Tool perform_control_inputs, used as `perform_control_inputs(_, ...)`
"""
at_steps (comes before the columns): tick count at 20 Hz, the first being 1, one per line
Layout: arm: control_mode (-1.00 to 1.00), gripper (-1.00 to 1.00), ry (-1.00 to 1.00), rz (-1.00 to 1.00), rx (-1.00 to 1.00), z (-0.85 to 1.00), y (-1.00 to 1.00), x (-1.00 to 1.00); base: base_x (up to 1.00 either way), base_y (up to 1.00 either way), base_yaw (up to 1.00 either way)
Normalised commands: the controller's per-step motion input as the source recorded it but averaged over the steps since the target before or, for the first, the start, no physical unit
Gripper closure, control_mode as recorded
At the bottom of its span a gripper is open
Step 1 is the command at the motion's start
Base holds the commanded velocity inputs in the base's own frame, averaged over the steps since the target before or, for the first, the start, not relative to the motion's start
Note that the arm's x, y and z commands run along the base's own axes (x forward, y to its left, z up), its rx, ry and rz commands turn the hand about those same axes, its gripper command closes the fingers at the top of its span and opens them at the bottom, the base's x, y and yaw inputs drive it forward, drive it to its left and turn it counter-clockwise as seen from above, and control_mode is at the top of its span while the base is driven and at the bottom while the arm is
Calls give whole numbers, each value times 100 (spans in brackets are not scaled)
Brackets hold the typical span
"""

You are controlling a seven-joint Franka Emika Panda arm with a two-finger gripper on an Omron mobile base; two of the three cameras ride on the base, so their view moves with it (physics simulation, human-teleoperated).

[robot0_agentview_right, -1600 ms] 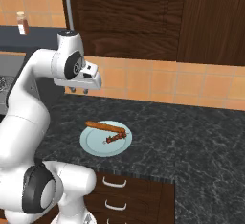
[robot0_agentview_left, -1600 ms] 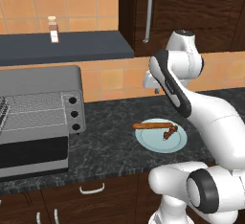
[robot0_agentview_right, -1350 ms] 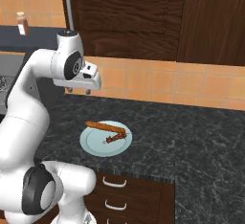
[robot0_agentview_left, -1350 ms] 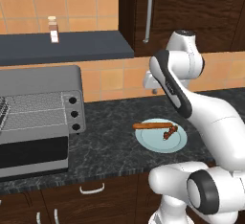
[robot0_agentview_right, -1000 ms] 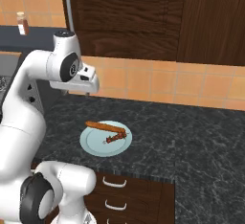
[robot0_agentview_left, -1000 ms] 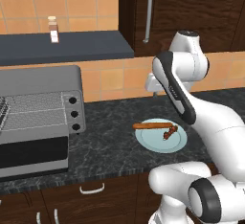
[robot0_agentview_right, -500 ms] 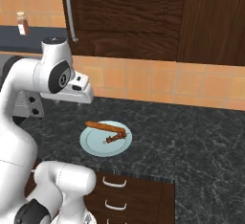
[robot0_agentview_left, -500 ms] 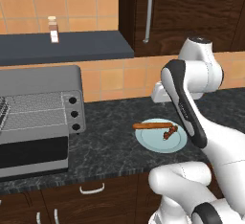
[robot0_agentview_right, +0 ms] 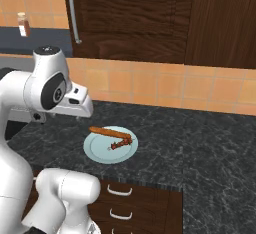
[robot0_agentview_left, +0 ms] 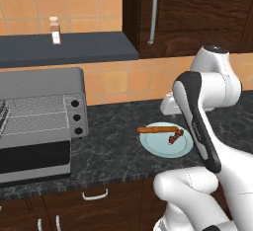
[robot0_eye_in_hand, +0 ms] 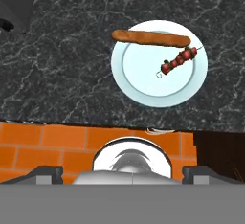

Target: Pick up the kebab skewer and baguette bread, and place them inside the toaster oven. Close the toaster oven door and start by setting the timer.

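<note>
A pale blue plate (robot0_agentview_left: 168,147) is sitting on the dark marbled surface (robot0_agentview_left: 113,141), carrying both foods. The baguette bread (robot0_agentview_left: 158,129) is lying along the plate's far edge, one tapered end overhanging the rim; the kebab skewer (robot0_agentview_left: 175,136) is resting just beside it on the plate. Well to the plate's left, the toaster oven (robot0_agentview_left: 42,119) is standing with its wire rack showing and the toaster oven door (robot0_agentview_left: 34,161) hanging down. The end effector (robot0_agentview_left: 170,105) is hovering behind the plate, above the surface; it is open wide.
</note>
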Motion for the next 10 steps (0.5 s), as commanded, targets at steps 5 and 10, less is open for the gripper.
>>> perform_control_inputs(5,100,-100,0,0,0,0,0,-4,-3,0,0)
perform_control_inputs(10,100,-100,0,0,0,0,0,0,-8,59,-1)
